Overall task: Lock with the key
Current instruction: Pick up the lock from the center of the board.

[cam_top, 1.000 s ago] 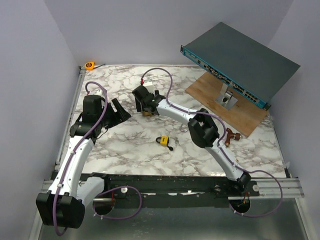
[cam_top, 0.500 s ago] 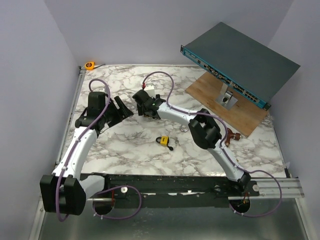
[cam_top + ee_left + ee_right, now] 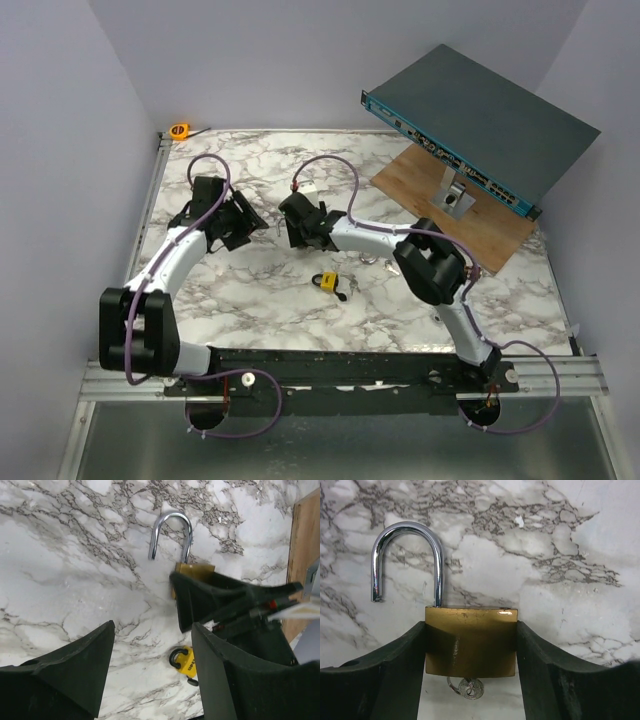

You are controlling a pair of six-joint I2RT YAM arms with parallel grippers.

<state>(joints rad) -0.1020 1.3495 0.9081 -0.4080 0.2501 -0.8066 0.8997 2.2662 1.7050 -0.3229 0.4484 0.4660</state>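
Observation:
A brass padlock (image 3: 470,642) lies on the marble table with its steel shackle (image 3: 405,527) swung open. A small key (image 3: 470,687) with a ring sticks out of the bottom of its body. My right gripper (image 3: 470,630) is shut on the brass body, one finger against each side. In the left wrist view the padlock (image 3: 192,570) sits just past the right gripper's dark fingers (image 3: 215,600). My left gripper (image 3: 152,630) is open and holds nothing. It hovers close to the left of the right gripper (image 3: 296,228) and points at it.
A small yellow padlock (image 3: 327,282) lies nearer the front, between the arms. A teal rack unit (image 3: 480,120) leans over a wooden board (image 3: 450,215) at the back right. An orange tape measure (image 3: 179,130) sits in the back left corner.
The right gripper's fingers have closed onto the padlock's sides. The left arm has lowered its gripper toward the table, jaws slightly narrower.

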